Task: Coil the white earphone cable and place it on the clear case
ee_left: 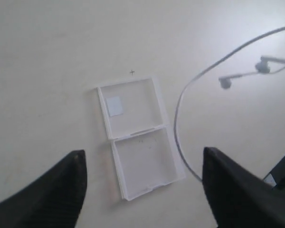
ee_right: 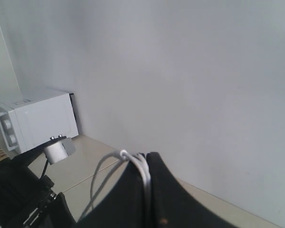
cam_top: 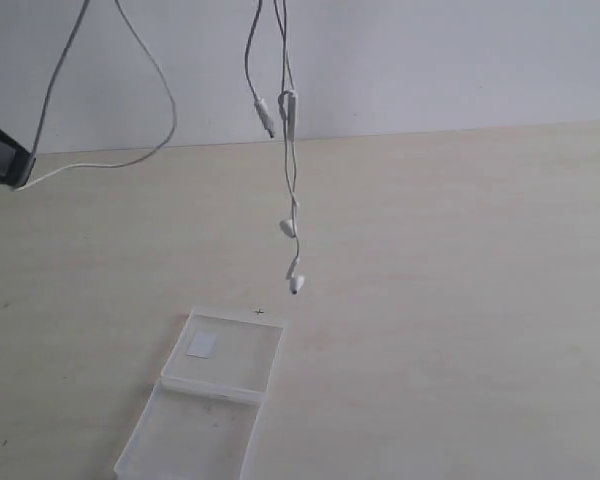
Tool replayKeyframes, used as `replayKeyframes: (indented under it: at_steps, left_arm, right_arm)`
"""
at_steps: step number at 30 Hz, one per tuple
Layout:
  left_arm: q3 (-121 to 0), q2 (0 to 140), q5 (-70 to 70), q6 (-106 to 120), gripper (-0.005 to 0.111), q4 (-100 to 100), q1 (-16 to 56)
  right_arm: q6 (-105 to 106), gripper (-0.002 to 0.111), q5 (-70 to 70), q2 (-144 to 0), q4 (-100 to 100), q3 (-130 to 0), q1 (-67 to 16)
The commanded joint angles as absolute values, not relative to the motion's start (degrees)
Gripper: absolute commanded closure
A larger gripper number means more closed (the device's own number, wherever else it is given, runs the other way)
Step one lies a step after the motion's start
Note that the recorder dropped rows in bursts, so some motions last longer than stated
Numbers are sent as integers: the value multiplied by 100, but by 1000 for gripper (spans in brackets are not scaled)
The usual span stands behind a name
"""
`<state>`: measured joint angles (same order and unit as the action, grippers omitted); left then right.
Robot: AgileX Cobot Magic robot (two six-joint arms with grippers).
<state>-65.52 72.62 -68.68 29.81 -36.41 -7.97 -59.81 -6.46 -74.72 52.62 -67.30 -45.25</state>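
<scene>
Logged the clear case (cam_top: 242, 362) at 7 o'clock on the table (cam_top: 460, 300), opened flat, both hinged halves facing up. Found a small white sticker (cam_top: 202, 344) in the far half. Made out only a few faint specks in the near half. Noted a tiny cross mark (cam_top: 259, 312) on the table just beyond the far edge.

Located the white earphone cable (cam_top: 293, 170) off the case, in the air, hanging in strands from 12 o'clock. Picked out the inline remote (cam_top: 290, 108) and what looks like the plug (cam_top: 265, 112) high up. Picked out two earbuds (cam_top: 288, 228) dangling lowest, the lower one just off the case's 1 o'clock corner. Traced a further loop sagging at 10 to 11 o'clock toward a dark arm part at 9 o'clock.

Checked the left gripper (ee_left: 143, 152): fingers (ee_left: 61, 190) spread wide, gripping nothing, the case visible through the gap. Followed the cable to the edge of one finger; could not tell touching from passing behind.

Checked the right gripper (ee_right: 149, 164): jaws pressed together on several turns of cable, white strands bunched in the seam.

Lost all strand tops at the upper edge of the exterior view. Found the near end of the case clipped at 6 to 7 o'clock. Could not judge the lowest earbud's clearance over the table. Could not identify a white box with knobs (ee_right: 33, 118) or a grey cylinder (ee_right: 59, 148) beside it.
</scene>
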Motion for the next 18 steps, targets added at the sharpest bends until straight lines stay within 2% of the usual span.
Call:
replayKeyframes:
  at_steps: [1, 9, 18]
  left_arm:
    - [-6525, 7204, -6401, 3005, 32, -3910, -787]
    - [-6525, 7108, -6265, 3368, 33, -4251, -787]
    - [-6525, 6876, -6119, 5202, 33, -5758, -787]
  right_arm:
    - [-5943, 108, -614, -7477, 5251, -6793, -4535]
    - [-5919, 108, -373, -7477, 5303, -6772, -4535]
    - [-5836, 108, -327, -7477, 5303, -6487, -4535]
